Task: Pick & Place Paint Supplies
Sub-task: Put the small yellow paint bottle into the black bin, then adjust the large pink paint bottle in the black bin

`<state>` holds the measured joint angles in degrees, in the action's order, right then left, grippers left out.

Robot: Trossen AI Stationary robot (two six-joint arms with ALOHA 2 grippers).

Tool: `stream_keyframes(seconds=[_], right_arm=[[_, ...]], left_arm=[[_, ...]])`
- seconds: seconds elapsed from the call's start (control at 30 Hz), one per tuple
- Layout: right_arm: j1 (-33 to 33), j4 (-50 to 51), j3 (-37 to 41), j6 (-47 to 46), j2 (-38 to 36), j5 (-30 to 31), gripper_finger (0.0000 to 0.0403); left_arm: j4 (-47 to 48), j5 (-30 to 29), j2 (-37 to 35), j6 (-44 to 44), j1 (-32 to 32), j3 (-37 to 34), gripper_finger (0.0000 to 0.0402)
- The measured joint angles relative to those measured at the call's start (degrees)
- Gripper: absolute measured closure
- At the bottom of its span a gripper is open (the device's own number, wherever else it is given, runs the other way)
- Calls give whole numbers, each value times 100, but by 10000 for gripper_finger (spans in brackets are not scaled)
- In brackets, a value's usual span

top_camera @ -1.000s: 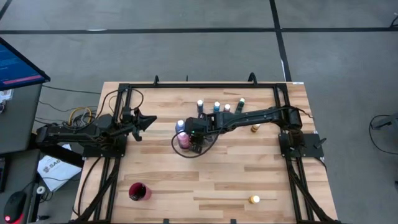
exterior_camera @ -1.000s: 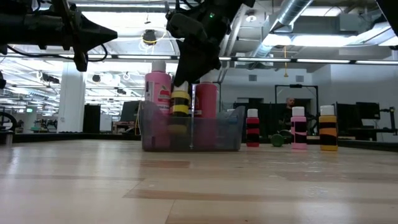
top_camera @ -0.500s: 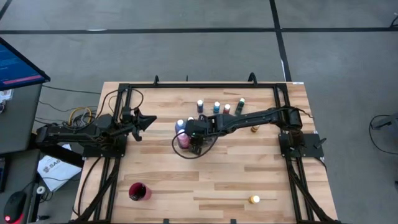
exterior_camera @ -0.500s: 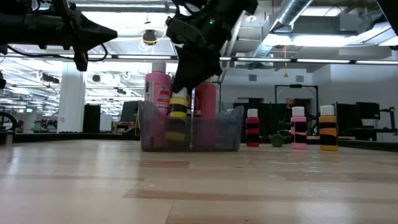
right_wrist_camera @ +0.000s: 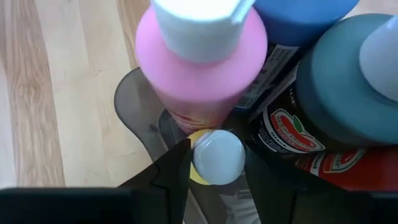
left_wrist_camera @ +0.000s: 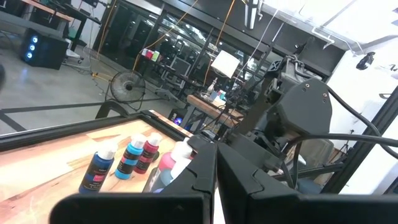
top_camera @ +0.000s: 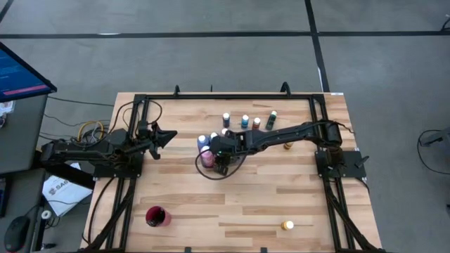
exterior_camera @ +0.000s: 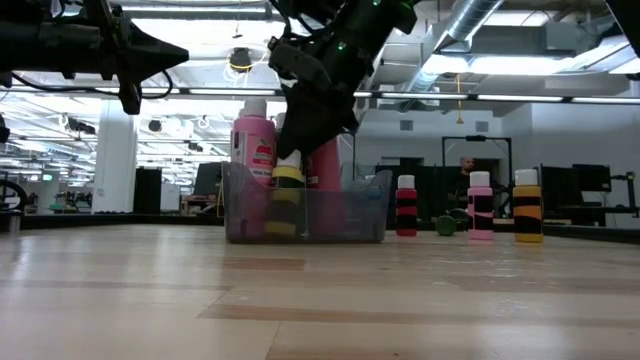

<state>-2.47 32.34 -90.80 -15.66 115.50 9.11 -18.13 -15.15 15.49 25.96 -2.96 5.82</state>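
– Where is the right gripper (top_camera: 220,156)?

– Near the middle of the light wooden table (top_camera: 246,204), lowered into a clear plastic bin (exterior_camera: 350,215). It sits directly over the pale cap of a small yellow paint bottle with a black label (exterior_camera: 288,195).

– Is that bottle clamped or let go?

– I cannot tell. The bottle stands upright inside the bin with the gripper close around its cap, but contact is not clear.

– What else is in the bin?

– A tall pink bottle with a white cap (exterior_camera: 253,150) just left of the yellow one, a blue bottle (right_wrist_camera: 305,12) and a teal bottle with a red label (right_wrist_camera: 342,81), all packed close together.

– And the left gripper (top_camera: 169,136)?

– It is clenched on nothing, raised above the table's left side, well apart from the bin.

– Which supplies are outside the bin?

– A row of small pale-capped bottles (top_camera: 245,121) stands at the far side, just beyond the bin. One small yellow bottle (top_camera: 288,145) stands beside the right arm, and another yellow bottle (top_camera: 287,225) stands near the front right. A red cup (top_camera: 157,216) sits at the near left.
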Motion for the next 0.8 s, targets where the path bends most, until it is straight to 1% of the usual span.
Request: stream_keyframes(seconds=[0.17,0.43,0.6,0.8], right_arm=[[1,-12,0,13,1,-1,237],[-4,-125,0,62,5,-28,214],[1,-134,0,123,7,-333,198],[-6,69,-247,155,15,-352,175]], left_arm=[[0,0,1,0,0,0,398],[0,1,1,0,0,0,398],[0,1,0,0,0,0,398],[0,-1,0,0,0,0,398]])
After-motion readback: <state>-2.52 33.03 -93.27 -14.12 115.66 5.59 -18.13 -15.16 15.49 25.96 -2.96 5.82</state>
